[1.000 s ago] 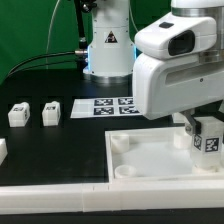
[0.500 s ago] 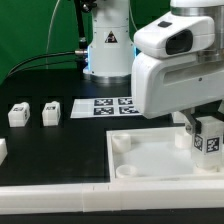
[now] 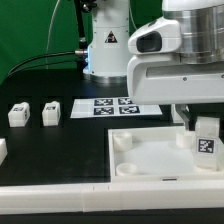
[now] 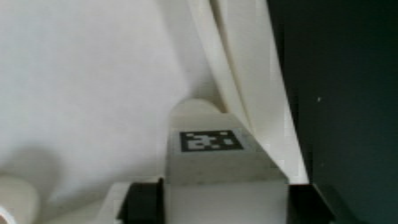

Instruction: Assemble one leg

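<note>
Progress looks about midway: the leg (image 3: 207, 142) is off the table (image 3: 60, 150) and over the tray (image 3: 150, 165), standing in the corner socket and being twisted in. The gripper (image 4: 214, 196) is clamped on it; in the wrist view the leg's body sits tight between two dark pads (image 4: 141, 200), with its tag facing the camera.

In the exterior view the leg stands upright at the tray's near corner on the exterior view's right, close to the wall. The socket's rim shows under the leg. The wrist view puts the leg's end just beside the tray's raised rim, white floor on one side and black table on the other.

Pick-up and carry appear done. Left, by my judgement: more twisting in the corner socket, then letting go. Two spare legs (image 3: 17, 115) stand untouched at the exterior view's left, near the marker board (image 3: 112, 106).
</note>
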You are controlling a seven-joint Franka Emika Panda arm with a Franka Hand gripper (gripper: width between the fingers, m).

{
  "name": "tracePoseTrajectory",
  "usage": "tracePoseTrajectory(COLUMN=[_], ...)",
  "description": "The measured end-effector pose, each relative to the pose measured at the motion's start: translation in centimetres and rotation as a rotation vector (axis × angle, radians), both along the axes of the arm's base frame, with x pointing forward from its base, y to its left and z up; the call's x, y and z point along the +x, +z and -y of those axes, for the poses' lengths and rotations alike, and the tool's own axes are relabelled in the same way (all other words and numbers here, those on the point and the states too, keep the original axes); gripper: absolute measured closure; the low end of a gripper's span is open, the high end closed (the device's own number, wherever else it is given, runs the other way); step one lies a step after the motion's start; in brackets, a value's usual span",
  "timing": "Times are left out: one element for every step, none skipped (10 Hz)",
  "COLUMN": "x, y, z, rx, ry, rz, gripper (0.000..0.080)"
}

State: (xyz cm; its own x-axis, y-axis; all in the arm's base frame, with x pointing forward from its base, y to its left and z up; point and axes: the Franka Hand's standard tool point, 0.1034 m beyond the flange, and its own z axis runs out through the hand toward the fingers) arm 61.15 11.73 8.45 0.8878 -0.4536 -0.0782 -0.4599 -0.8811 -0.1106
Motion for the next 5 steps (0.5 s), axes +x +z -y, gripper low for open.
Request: tracePoseTrajectory(x=[0.01, -0.03, -0.06, -0.08, -0.05], y=[0.01, 0.01, -0.03, -0.03, -0.01], z=[-0.04, -0.23, -0.34, -0.47, -0.51], rx=[-0.002, -0.005, -0.009, -0.013, -0.01], ry=[-0.073, -0.227, -0.345, -0.433, -0.498], rz=[-0.01, -0.031, -0.048, -0.059, -0.069], gripper=[0.0502, 0.0502, 0.0502, 0.0502, 0.0502])
